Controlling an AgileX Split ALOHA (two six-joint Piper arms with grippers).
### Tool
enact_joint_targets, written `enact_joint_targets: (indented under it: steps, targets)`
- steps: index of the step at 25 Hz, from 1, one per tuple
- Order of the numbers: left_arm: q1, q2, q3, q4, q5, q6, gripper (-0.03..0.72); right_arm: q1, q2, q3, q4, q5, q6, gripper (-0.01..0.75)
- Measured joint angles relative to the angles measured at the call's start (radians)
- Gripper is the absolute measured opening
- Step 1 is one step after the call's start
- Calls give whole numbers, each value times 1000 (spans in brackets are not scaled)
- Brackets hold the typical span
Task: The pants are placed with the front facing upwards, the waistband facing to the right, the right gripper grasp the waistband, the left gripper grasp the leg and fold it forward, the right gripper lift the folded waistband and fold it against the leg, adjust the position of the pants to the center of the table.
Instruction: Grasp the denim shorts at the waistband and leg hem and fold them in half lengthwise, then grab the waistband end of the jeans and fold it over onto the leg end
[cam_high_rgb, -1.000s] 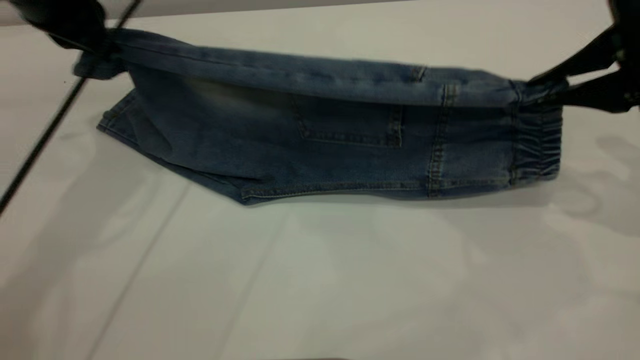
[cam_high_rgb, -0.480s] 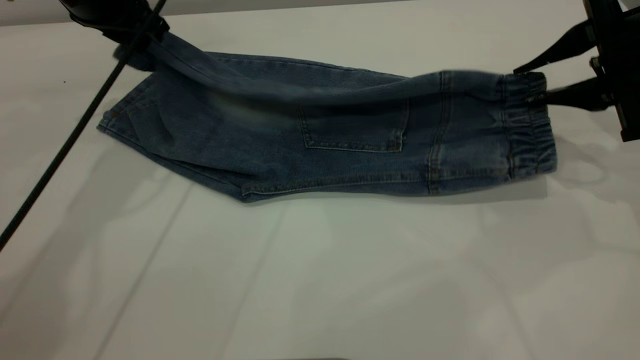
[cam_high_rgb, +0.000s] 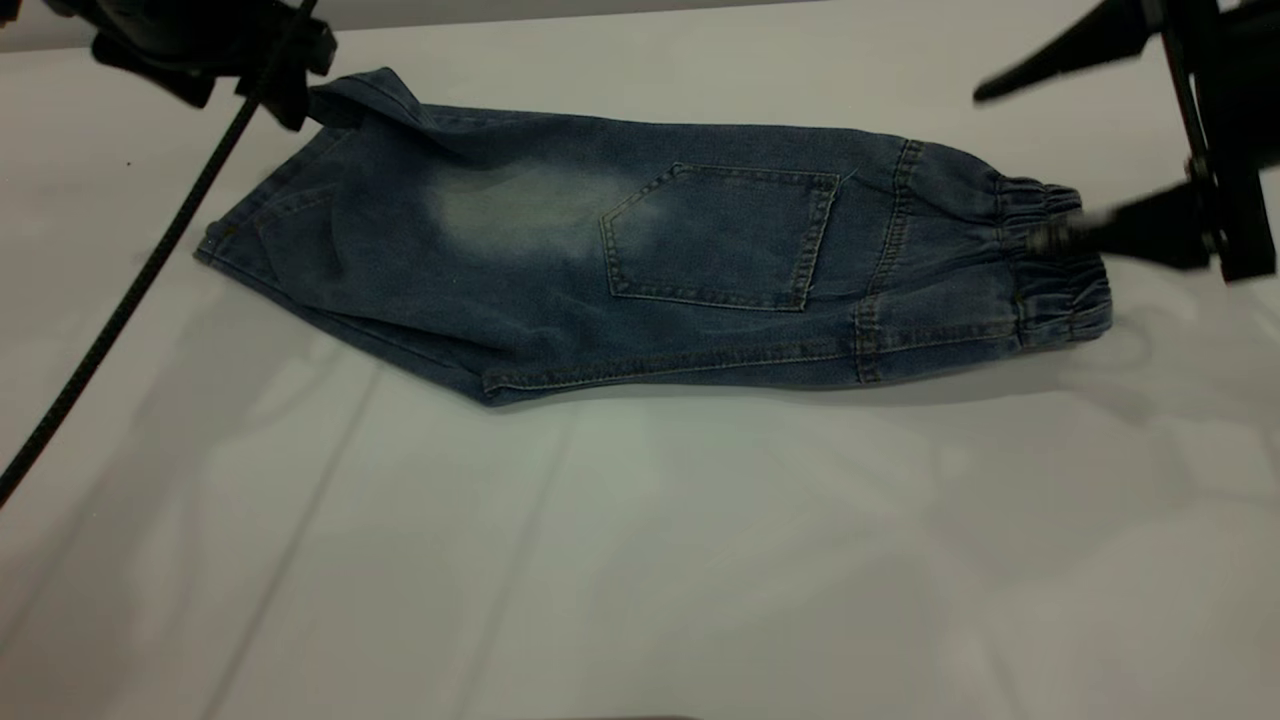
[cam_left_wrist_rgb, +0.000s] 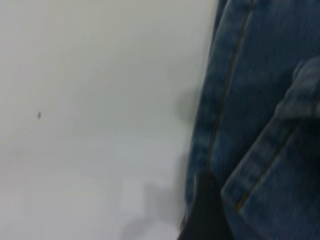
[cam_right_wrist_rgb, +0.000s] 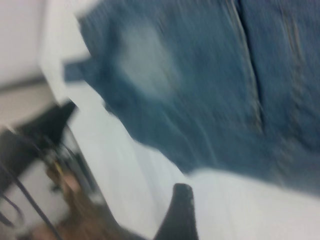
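Pants (cam_high_rgb: 650, 270): blue denim, lying flat on the table (cam_high_rgb: 640, 560), folded lengthwise so a back pocket (cam_high_rgb: 720, 235) faces up; they stretch across the far half of the tabletop, leg end at the exterior view's left, waist end at its right.
Waistband (cam_high_rgb: 1055, 265): the ruched elastic edge at the right end of the pants, resting on the table.
Right gripper (cam_high_rgb: 1020, 165): at the far right of the exterior view, reaching in from the right edge with its fingers pointing toward the pants; jaws spread wide, both fingers well above the table, one beyond the pants' far edge, the other over the waistband; nothing clamped between them.
Right wrist view: one dark fingertip (cam_right_wrist_rgb: 180, 210) shows over white tabletop, with denim beyond it and apart from it.
Left gripper (cam_high_rgb: 280, 85): at the upper left corner of the exterior view, just beside the raised, rumpled corner of the leg hem (cam_high_rgb: 375, 95); its fingers are spread, and it does not grip the cloth.
Left wrist view: a dark finger (cam_left_wrist_rgb: 205, 210) lies against the hemmed denim edge, bare table beside it.
Cable (cam_high_rgb: 130, 280): black, running diagonally from the left arm down across the table's left side.
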Motion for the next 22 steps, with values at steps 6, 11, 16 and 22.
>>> enact_joint_targets:
  steps: [6, 11, 16, 22]
  targets:
    - [0, -19, -1, 0, 46, 5, 506, 1, 0, 0, -322, -67, 160, 556]
    - [-17, -19, -1, 0, 45, 7, 506, 1, 0, 0, -291, -231, 146, 554]
    - [-60, -19, -1, 0, 20, 7, 506, 1, 23, 0, -121, -247, 14, 554]
    - [-150, -19, -1, 0, -7, 7, 506, 1, 90, 0, -31, -249, -47, 554]
